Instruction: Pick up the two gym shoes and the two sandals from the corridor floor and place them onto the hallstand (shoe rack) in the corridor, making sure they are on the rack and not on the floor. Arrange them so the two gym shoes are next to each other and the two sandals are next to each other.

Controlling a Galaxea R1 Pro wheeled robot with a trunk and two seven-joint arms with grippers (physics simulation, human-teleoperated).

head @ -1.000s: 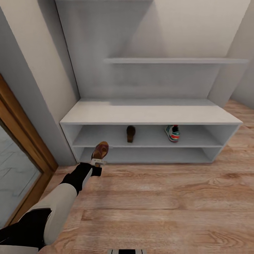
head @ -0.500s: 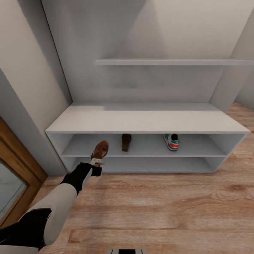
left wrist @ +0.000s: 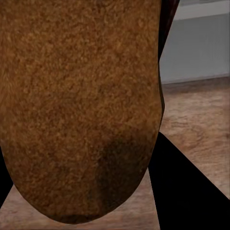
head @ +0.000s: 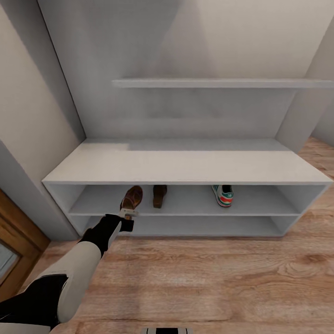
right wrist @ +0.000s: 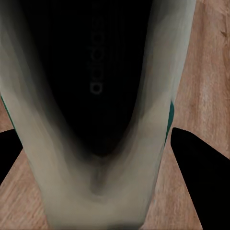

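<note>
The whole head view has slid since a second ago: the brown door frame point(head: 18, 222) by the robot's left side shows much less now, and the rack looks wider. That is the camera moving, not the rack. The left arm sits at the same spot in the picture as before, so it has gone along with the robot.

Closest to me, the left gripper point(head: 129, 213) is pinching a brown sandal point(head: 132, 197) by its heel. The sandal is up off the wood floor point(head: 208, 278). Its toe points at the front edge of the rack's upper open shelf. A second ago it hung in front of the lower shelf.

Farther in, a second brown sandal point(head: 159, 195) stands on that upper shelf of the pale hallstand point(head: 185, 167), just beside the held one. One gym shoe point(head: 223, 195), white with green and red, sits on the same shelf, well apart to the right. Above, a wall shelf point(head: 222, 83) sticks out.

The left wrist view shows the fuzzy brown sole of the held sandal point(left wrist: 81, 105) very close, with floor and rack behind it. The right wrist view shows something the head view cannot: the right gripper point(right wrist: 96, 191) is clamped on the other gym shoe point(right wrist: 96, 120). I look down into its dark inside, with a bit of green on its side, over the floor.
</note>
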